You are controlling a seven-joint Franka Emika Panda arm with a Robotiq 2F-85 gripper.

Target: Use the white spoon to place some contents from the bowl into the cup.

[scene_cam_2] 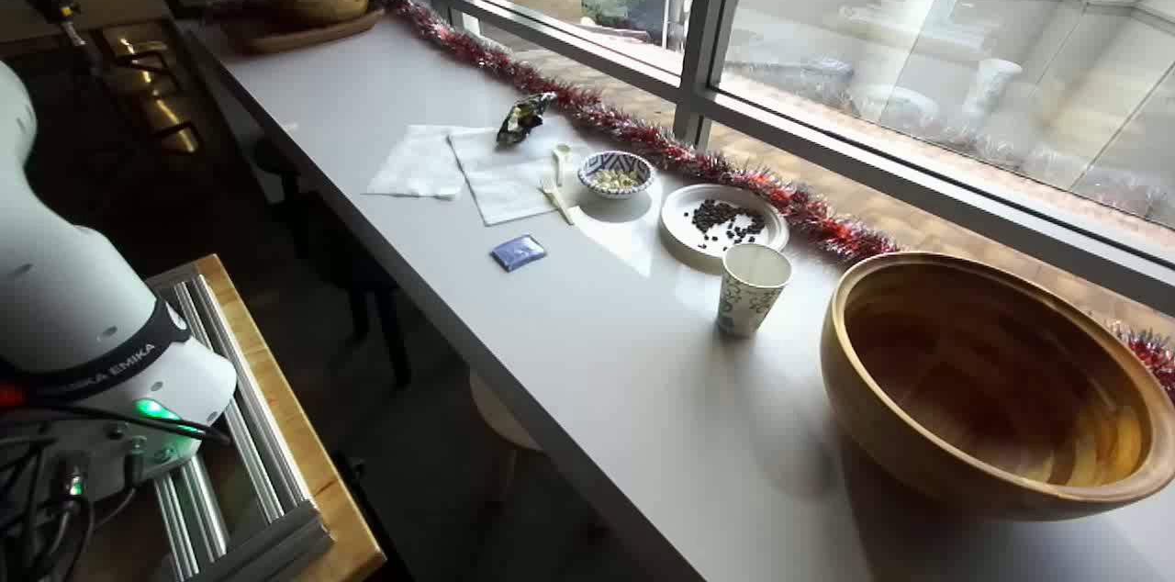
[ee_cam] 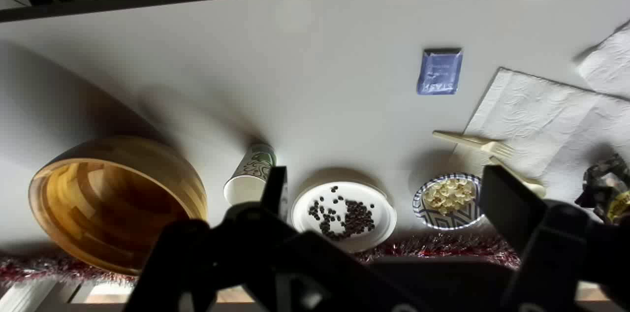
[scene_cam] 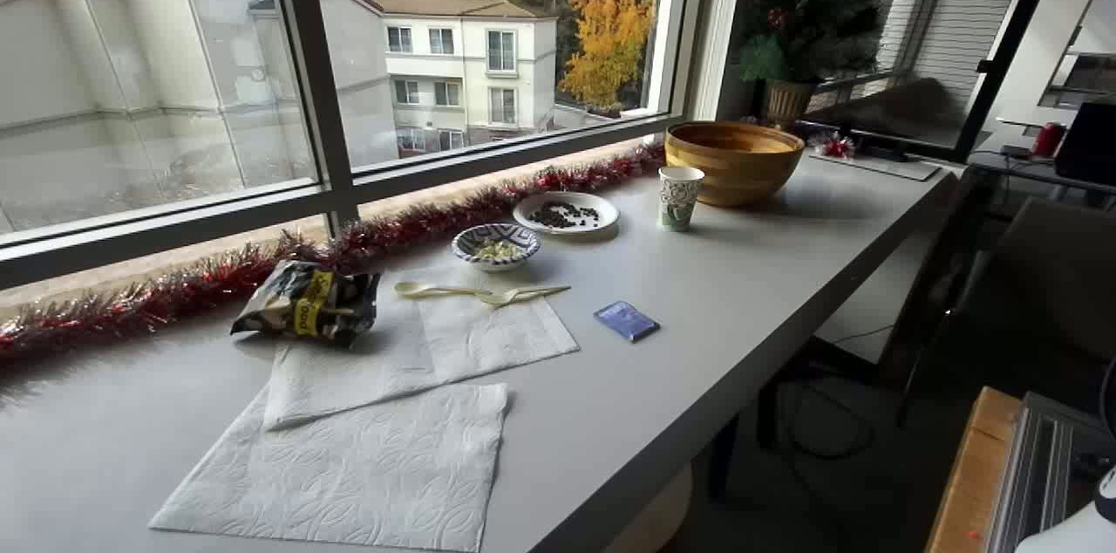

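The pale spoon (scene_cam: pixel 408 289) lies on a paper towel beside the bowl in both exterior views (scene_cam_2: pixel 562 162). It also shows in the wrist view (ee_cam: pixel 535 187), its handle partly behind the right finger. The small patterned bowl (scene_cam: pixel 497 266) holds popcorn and stands upright, also in the other views (scene_cam_2: pixel 635 162) (ee_cam: pixel 455 219). The cup (scene_cam: pixel 680 204) is a patterned paper cup (scene_cam_2: pixel 751 299), upright near the large wooden bowl (ee_cam: pixel 255 164). My gripper (ee_cam: pixel 385 171) is wide open and empty above the table; its fingers frame the plate and bowl. The exterior views show it at the top edge.
A white plate (ee_cam: pixel 381 229) with dark beans lies between cup and bowl. The big wooden bowl (scene_cam_2: pixel 846 380) stands beyond the cup. A fork (ee_cam: pixel 493 146) touches or nearly touches the spoon. A blue sachet (scene_cam: pixel 626 320), a dark snack bag (scene_cam: pixel 305 304) and window-side tinsel (scene_cam_2: pixel 633 128) are around.
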